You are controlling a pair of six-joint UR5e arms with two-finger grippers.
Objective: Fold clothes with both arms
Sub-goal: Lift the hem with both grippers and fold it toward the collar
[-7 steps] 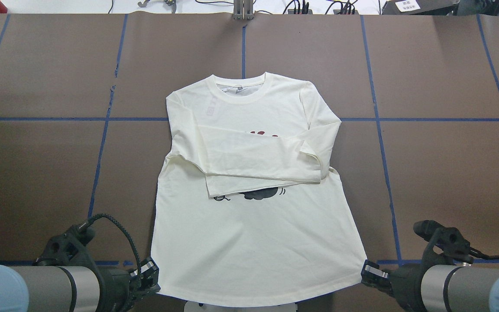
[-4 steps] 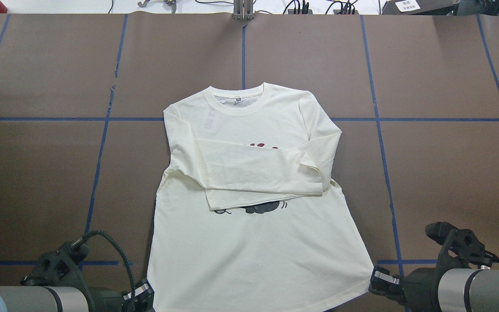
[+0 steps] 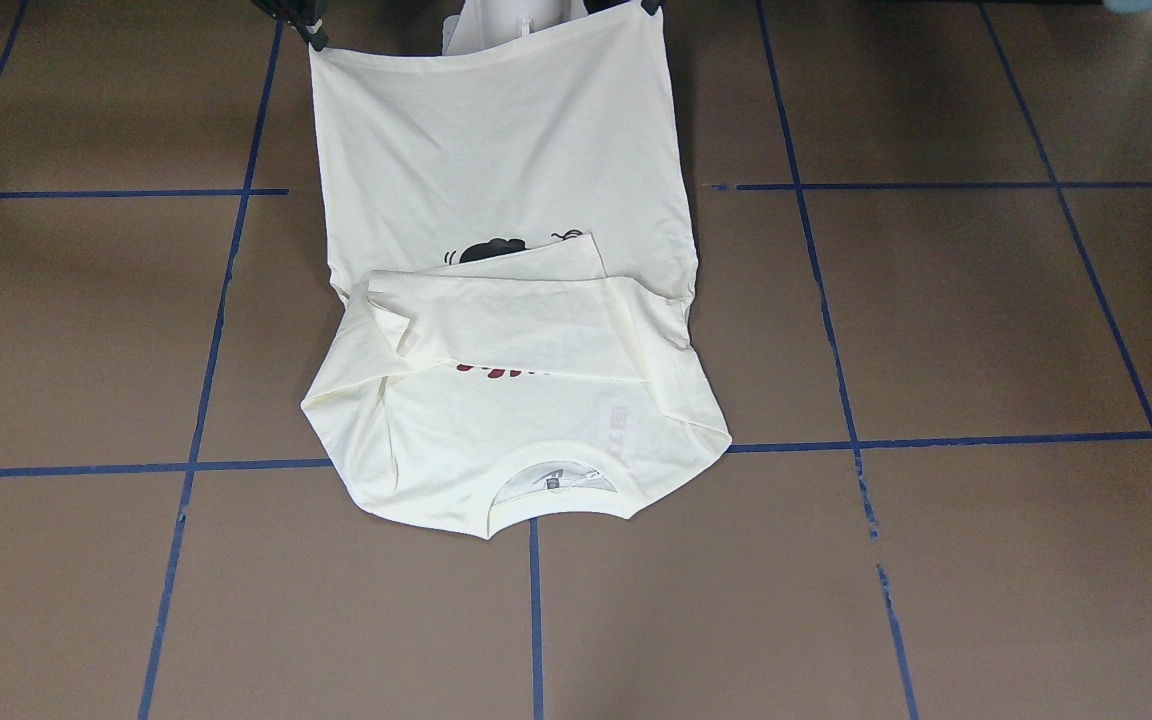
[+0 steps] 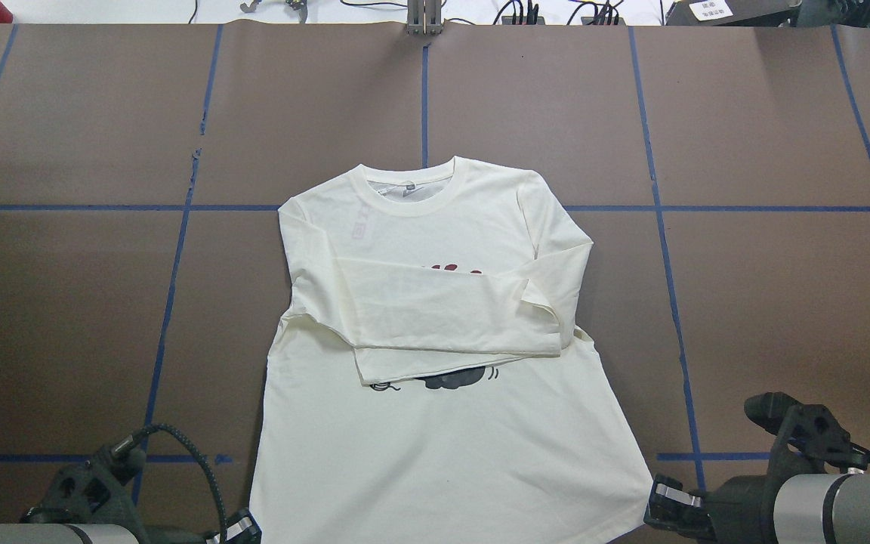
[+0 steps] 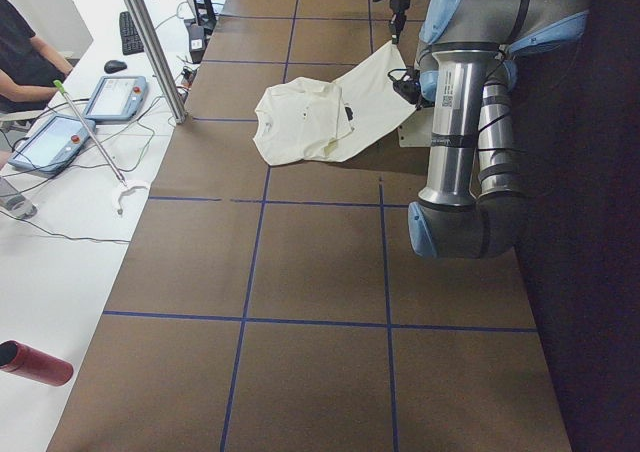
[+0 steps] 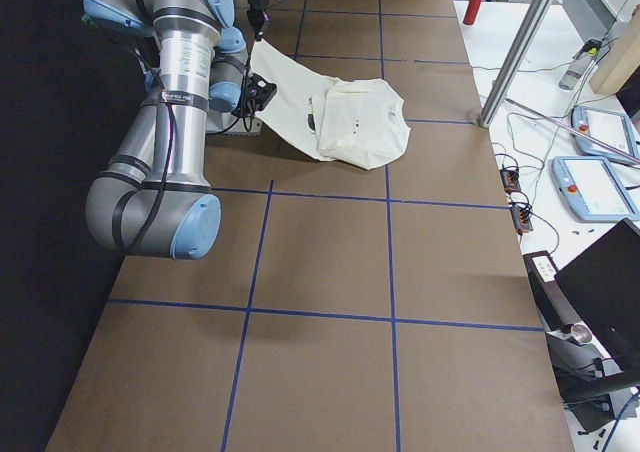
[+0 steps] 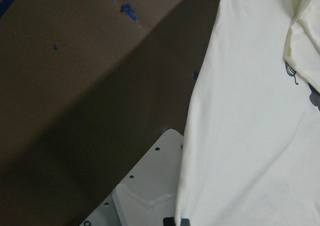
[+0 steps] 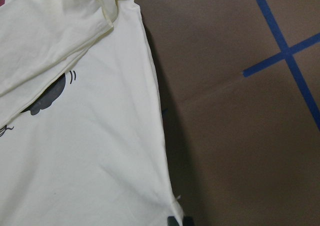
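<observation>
The cream long-sleeved shirt (image 4: 442, 446) lies face up, collar (image 4: 412, 185) at the far end, both sleeves folded across the chest so only slivers of black and red print show. My left gripper (image 4: 245, 527) is shut on the near left hem corner and my right gripper (image 4: 661, 500) on the near right one. In the front-facing view the hem (image 3: 496, 40) is stretched taut and raised between the right gripper (image 3: 313, 33) and the left gripper (image 3: 652, 6). Each wrist view shows cloth (image 7: 250, 136) (image 8: 90, 151) running into a dark fingertip at the bottom edge.
The white pedestal base plate (image 7: 145, 186) sits under the lifted hem. Blue tape lines (image 4: 171, 302) grid the brown table. Beside the table stand a metal post (image 5: 150, 42), control tablets (image 5: 115, 97), a red bottle (image 5: 35, 362) and a seated person (image 5: 25, 57).
Both grippers have drawn back toward the robot's base, holding the hem corners. The whole shirt has slid along with them, its collar now nearer the robot.
</observation>
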